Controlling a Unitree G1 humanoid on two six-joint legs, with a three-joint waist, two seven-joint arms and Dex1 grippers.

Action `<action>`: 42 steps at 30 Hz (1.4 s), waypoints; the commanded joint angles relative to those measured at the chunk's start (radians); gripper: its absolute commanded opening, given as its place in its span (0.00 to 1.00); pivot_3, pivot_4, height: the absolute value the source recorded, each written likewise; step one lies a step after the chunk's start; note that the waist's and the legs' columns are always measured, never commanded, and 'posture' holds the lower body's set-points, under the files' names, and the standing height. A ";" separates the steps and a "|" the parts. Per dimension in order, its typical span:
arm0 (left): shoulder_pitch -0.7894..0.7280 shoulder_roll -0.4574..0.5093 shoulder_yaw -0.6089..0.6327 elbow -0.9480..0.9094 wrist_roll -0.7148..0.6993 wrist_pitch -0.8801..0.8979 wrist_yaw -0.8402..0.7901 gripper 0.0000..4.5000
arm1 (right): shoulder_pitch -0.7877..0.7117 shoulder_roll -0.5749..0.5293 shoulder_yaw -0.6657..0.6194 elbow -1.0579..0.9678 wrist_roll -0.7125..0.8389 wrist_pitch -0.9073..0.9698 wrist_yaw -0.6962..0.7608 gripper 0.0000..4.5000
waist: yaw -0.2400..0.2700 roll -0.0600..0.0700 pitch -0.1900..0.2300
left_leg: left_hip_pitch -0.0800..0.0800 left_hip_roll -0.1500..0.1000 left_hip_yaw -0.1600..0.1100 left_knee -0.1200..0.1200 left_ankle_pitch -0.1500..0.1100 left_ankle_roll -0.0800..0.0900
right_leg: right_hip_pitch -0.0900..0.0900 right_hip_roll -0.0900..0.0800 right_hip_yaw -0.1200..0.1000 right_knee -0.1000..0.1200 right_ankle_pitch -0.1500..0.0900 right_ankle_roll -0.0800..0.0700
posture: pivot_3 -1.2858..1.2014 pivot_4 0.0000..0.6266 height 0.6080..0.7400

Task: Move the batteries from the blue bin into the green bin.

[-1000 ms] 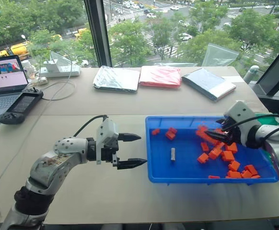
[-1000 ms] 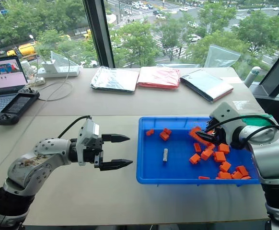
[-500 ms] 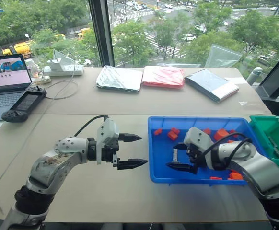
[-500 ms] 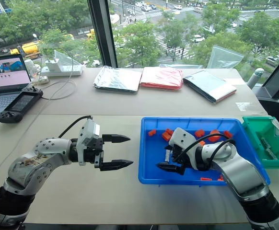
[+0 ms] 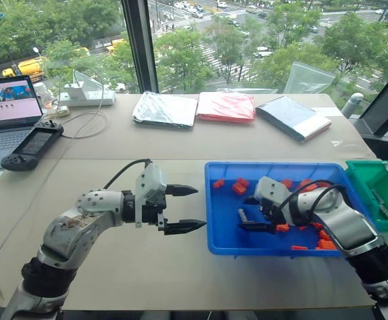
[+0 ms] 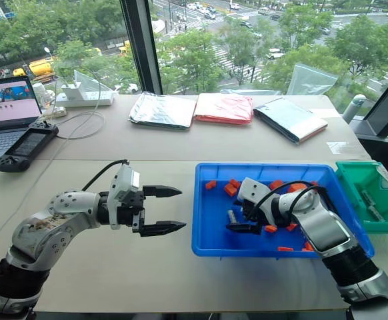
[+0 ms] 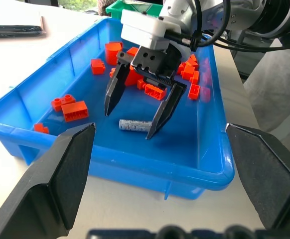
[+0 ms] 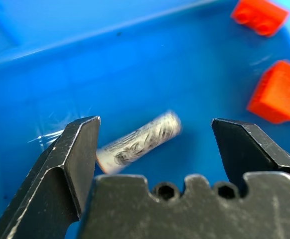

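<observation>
From head height we look forward and down over the tabletop [image 5: 181, 280] through two side-by-side eyes sharing nearly one scene. Our left wrist camera looks level across the blue bin [image 7: 205, 169] at the right end effector [image 7: 132, 118]; our right wrist camera hovers close above the same battery [image 8: 137, 142].

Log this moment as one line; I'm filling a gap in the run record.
phase: pre-grasp | right gripper: open, astride battery in blue bin | left gripper: open, idle | green bin: waiting
</observation>
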 commanded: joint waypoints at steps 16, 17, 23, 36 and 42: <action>0.008 0.001 0.018 -0.035 -0.007 -0.015 0.009 1.00 | 0.012 -0.036 0.035 0.028 -0.085 0.076 0.004 0.73 | 0.003 -0.001 -0.001 | 0.003 0.000 -0.001 0.000 0.000 0.000 | 0.004 0.000 0.000 -0.001 0.000 0.000 | 0.52 0.24 1.00; 0.008 0.001 0.018 -0.035 -0.008 -0.015 0.008 1.00 | 0.016 -0.039 0.037 0.018 -0.084 0.080 0.007 0.65 | 0.003 -0.001 -0.001 | 0.004 0.000 -0.001 0.000 0.000 0.000 | 0.005 0.000 0.000 -0.001 0.000 0.000 | 0.52 0.24 1.00; 0.002 -0.002 0.014 -0.029 -0.006 -0.018 0.003 1.00 | 0.025 -0.031 0.047 -0.006 -0.091 0.090 0.001 0.21 | 0.002 -0.001 -0.001 | 0.005 0.000 -0.001 0.000 0.000 0.000 | 0.006 0.000 0.000 -0.001 0.000 0.000 | 0.52 0.24 1.00; 0.002 -0.008 0.010 -0.034 -0.006 -0.018 0.005 1.00 | 0.046 0.004 -0.171 -0.159 -0.023 0.264 -0.136 0.05 | 0.005 -0.002 -0.001 | 0.005 0.000 -0.001 0.000 0.000 0.000 | 0.006 0.000 0.000 0.000 0.000 0.000 | 0.52 0.24 1.00; 0.010 -0.002 0.017 -0.037 -0.010 -0.016 0.002 1.00 | 0.002 0.018 -0.677 -0.272 -0.033 0.504 -0.433 0.05 | 0.008 -0.001 0.000 | -0.001 0.000 -0.001 0.000 0.000 0.000 | 0.000 -0.001 0.000 0.001 0.000 0.000 | 0.52 0.24 1.00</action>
